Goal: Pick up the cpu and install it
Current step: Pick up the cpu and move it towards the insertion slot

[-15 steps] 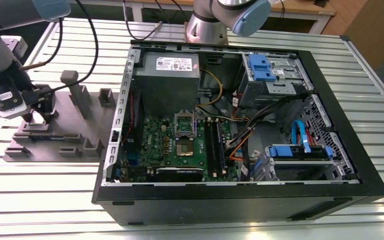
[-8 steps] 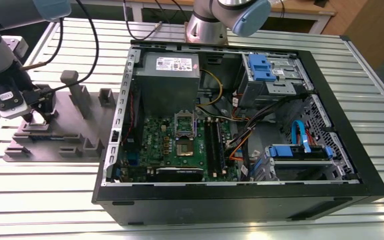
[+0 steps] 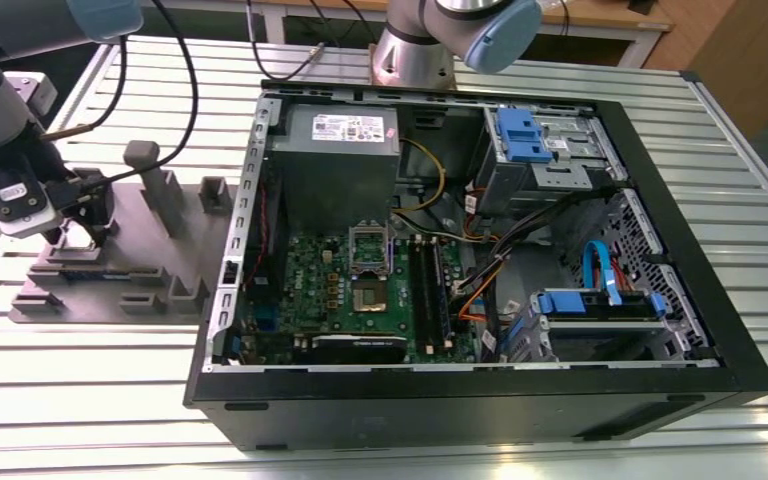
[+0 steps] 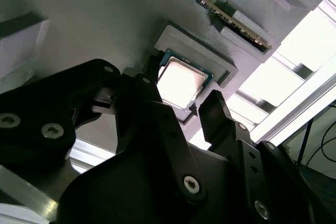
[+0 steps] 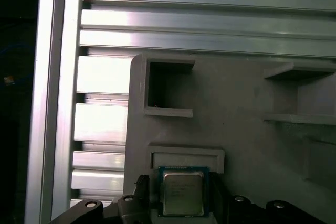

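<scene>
The cpu (image 5: 181, 192) (image 4: 181, 81), a flat square chip with a silvery top, lies in a shallow pocket of the grey holder block (image 5: 236, 98) (image 3: 104, 270). My gripper (image 4: 184, 107) (image 5: 181, 203) hangs just over it, open, with one black finger (image 4: 149, 95) on each side of the chip and a small gap at both edges. In the exterior view the gripper (image 3: 67, 232) is low over the holder block at that view's left. The motherboard's socket (image 3: 371, 292) in the open computer case (image 3: 478, 400) has its shiny metal frame (image 3: 368, 243) lifted.
The holder block carries upright posts (image 3: 157, 185) and a memory stick (image 4: 220, 6) in a slot near the chip. Cables, blue drive brackets (image 3: 524, 135) and a grey power supply (image 3: 337, 135) crowd the case. A second arm's base (image 3: 418, 45) stands behind it. The table is slatted aluminium (image 3: 91, 380).
</scene>
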`<state>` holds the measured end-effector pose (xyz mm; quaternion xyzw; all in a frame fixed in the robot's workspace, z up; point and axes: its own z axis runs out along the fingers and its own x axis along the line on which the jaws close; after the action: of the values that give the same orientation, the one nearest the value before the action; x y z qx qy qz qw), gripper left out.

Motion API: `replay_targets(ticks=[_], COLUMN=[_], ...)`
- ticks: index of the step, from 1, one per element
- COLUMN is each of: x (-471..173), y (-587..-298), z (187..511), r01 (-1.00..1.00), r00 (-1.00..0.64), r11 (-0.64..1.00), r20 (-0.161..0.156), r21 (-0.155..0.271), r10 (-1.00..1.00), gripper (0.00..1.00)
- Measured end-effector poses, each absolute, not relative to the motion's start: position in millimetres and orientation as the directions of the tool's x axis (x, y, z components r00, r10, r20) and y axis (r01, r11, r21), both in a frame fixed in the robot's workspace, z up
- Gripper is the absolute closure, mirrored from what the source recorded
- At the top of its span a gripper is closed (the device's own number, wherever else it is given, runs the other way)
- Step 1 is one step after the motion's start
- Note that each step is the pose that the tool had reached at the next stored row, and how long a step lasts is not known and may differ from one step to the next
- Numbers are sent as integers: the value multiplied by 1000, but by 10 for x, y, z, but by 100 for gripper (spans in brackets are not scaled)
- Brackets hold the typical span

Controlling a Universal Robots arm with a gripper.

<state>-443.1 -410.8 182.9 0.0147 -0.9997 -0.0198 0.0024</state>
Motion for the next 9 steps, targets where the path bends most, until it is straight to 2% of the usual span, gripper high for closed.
replay_targets(ticks=[9], x=[-4431], y=[-4108], z=[1826], r01=[-29], r00=[-1000], r11=[999], r20=[4], r21=[40], r10=[-29], gripper=[42])
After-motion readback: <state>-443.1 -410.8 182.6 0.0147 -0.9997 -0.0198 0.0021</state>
